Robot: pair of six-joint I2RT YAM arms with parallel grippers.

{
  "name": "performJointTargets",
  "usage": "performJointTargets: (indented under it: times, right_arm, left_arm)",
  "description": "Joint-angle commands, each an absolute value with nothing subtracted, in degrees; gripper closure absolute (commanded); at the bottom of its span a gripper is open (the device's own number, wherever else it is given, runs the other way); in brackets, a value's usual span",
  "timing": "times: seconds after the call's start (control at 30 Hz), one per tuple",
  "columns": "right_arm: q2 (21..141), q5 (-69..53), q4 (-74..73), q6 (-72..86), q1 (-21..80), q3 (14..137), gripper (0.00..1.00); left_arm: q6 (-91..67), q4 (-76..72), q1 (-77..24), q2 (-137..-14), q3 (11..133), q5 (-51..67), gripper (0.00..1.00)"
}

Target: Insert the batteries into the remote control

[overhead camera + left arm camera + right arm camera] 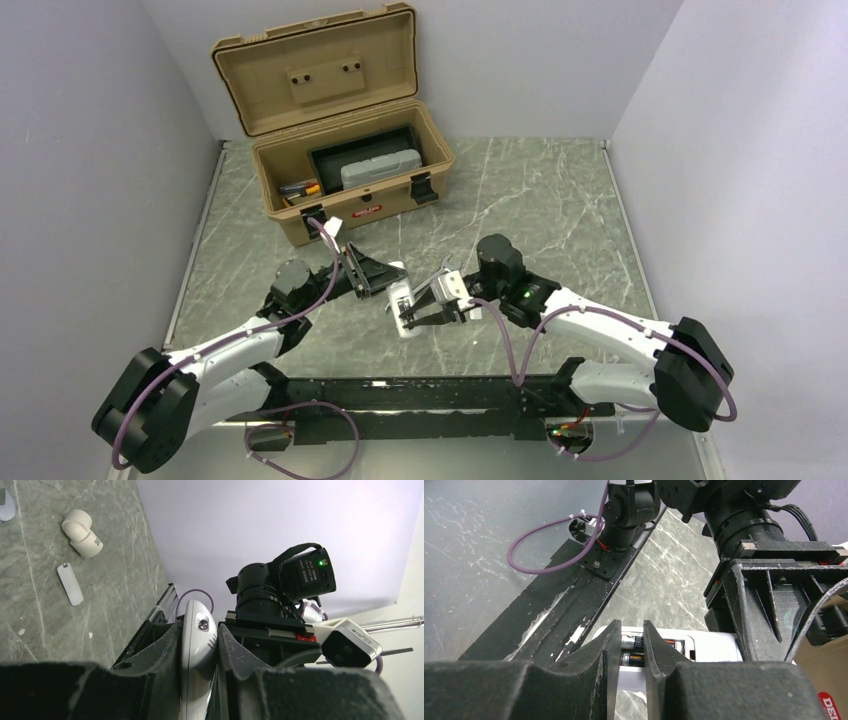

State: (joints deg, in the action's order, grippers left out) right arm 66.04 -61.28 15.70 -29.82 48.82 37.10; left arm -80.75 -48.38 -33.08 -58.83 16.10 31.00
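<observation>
The remote control [400, 300] is a slim white bar held off the table by my left gripper [372, 272]. In the left wrist view the left gripper [199, 627] is shut on the remote's rounded end [197, 645]. In the right wrist view the remote [719, 647] shows its open recess with two batteries [632, 643] lying side by side in it. My right gripper [631, 625] hangs right over those batteries, its jaws a narrow gap apart with nothing between them. It is at the remote's near end in the top view [418, 312].
A tan toolbox [300, 215] stands open at the back left with a grey case [380, 168] and small tools inside. A small flat white cover [70, 583] and a white pipe elbow [82, 537] lie on the marble table. A black base rail [420, 405] runs along the near edge.
</observation>
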Motion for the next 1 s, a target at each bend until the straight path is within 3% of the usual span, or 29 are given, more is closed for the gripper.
performJointTargets:
  times: [0.0, 0.97]
  right_arm:
    - [68.82, -58.51, 15.42, -30.8, 47.55, 36.88, 0.77]
    - [70.89, -50.39, 18.22, -31.95, 47.02, 36.44, 0.82]
  left_arm:
    - [-84.33, -55.92, -34.65, -57.38, 18.73, 34.17, 1.0]
    - [-84.72, -57.08, -36.3, -58.42, 19.19, 33.57, 1.0]
